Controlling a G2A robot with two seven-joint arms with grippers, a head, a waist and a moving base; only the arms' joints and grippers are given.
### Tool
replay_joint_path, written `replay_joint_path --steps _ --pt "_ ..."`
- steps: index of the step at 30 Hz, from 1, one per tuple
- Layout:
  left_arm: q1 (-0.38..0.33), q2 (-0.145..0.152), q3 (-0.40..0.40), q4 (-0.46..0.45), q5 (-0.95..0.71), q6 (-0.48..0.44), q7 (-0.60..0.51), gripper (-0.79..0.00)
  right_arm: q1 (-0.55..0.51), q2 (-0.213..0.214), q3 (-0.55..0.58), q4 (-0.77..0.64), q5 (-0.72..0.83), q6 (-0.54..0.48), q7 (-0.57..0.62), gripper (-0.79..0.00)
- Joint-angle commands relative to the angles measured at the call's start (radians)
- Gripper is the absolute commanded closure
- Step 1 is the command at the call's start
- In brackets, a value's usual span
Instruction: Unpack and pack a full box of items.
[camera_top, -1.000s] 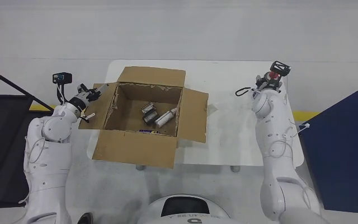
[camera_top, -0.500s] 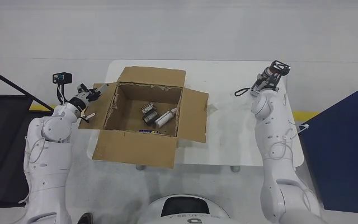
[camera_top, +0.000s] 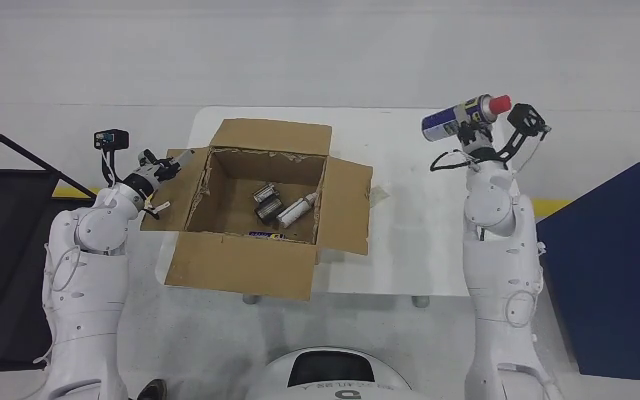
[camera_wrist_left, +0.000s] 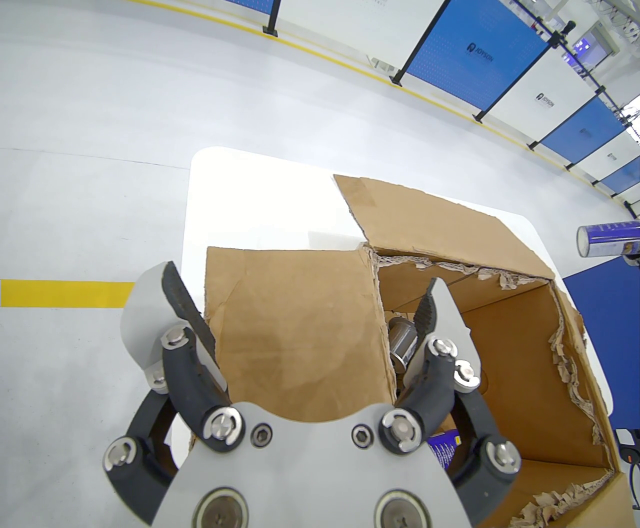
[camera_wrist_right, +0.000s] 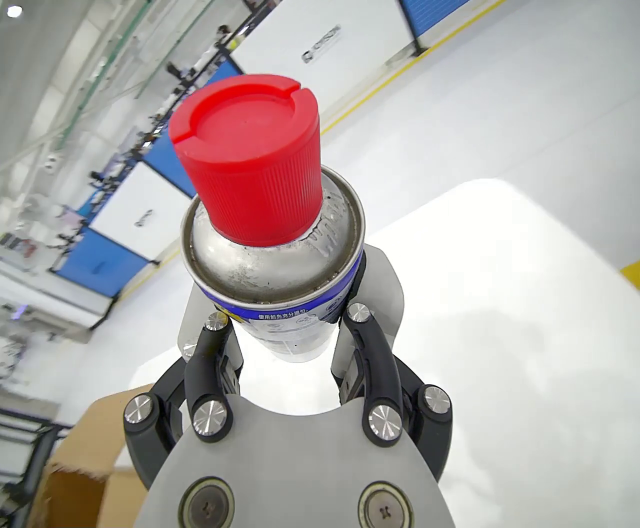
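An open cardboard box (camera_top: 262, 205) stands on the white table (camera_top: 420, 230), its flaps folded out. Inside lie metal cans (camera_top: 268, 200) and a white bottle (camera_top: 298, 210). My right gripper (camera_top: 478, 122) is raised above the table's far right corner, shut on a blue spray can (camera_top: 462, 116) with a red cap (camera_wrist_right: 247, 162); the can is tilted nearly sideways. My left gripper (camera_wrist_left: 305, 310) stands open over the box's left flap (camera_wrist_left: 295, 335), one finger on each side of the flap, without pressing it. The spray can (camera_wrist_left: 607, 240) appears far off in the left wrist view.
The table's right half between the box and the right arm is bare. Blue and white partition panels (camera_wrist_left: 480, 55) and a yellow floor line (camera_wrist_left: 65, 292) lie around the table. A dark blue panel (camera_top: 600, 270) stands close at the right.
The right arm has lifted the spray can off the table's far right corner and tipped it sideways. The left arm has kept still.
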Motion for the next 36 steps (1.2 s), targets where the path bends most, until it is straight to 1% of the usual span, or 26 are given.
replay_joint_path --steps 1,6,11,23,24,26,29,32,34,36 --pt "0.000 0.000 0.000 0.000 0.000 0.000 0.000 -0.785 -0.005 -0.002 -0.019 -0.038 0.074 -0.016 0.066 0.000" --pt "0.000 0.000 0.000 0.000 0.000 0.000 0.000 -0.785 -0.035 -0.008 -0.091 -0.143 0.207 -0.008 0.164 0.000" --pt "0.000 0.000 0.000 0.000 0.000 0.000 0.000 -0.785 -0.071 -0.015 -0.152 -0.206 0.327 0.015 0.197 0.000" --pt "0.000 0.000 0.000 0.000 0.000 0.000 0.000 -0.785 -0.079 -0.015 -0.153 -0.213 0.337 0.015 0.196 0.000" --pt "0.000 0.000 0.000 0.000 0.000 0.000 0.000 -0.785 -0.089 -0.015 -0.155 -0.212 0.371 -0.002 0.197 0.000" --pt "0.000 0.000 0.000 0.000 0.000 0.000 0.000 -0.785 -0.092 -0.015 -0.172 -0.224 0.434 -0.047 0.240 0.000" --pt "0.000 0.000 0.000 0.000 0.000 0.000 0.000 -0.785 -0.062 -0.013 -0.247 -0.261 0.449 -0.065 0.354 0.000" --pt "0.000 0.000 0.000 0.000 0.000 0.000 0.000 -0.785 -0.006 -0.014 -0.344 -0.264 0.435 -0.046 0.469 0.000" --pt "0.000 0.000 0.000 0.000 0.000 0.000 0.000 -0.785 0.043 -0.017 -0.416 -0.239 0.415 -0.024 0.520 0.000" --pt "0.000 0.000 0.000 0.000 0.000 0.000 0.000 -0.785 0.096 -0.021 -0.485 -0.194 0.350 0.008 0.533 0.000"
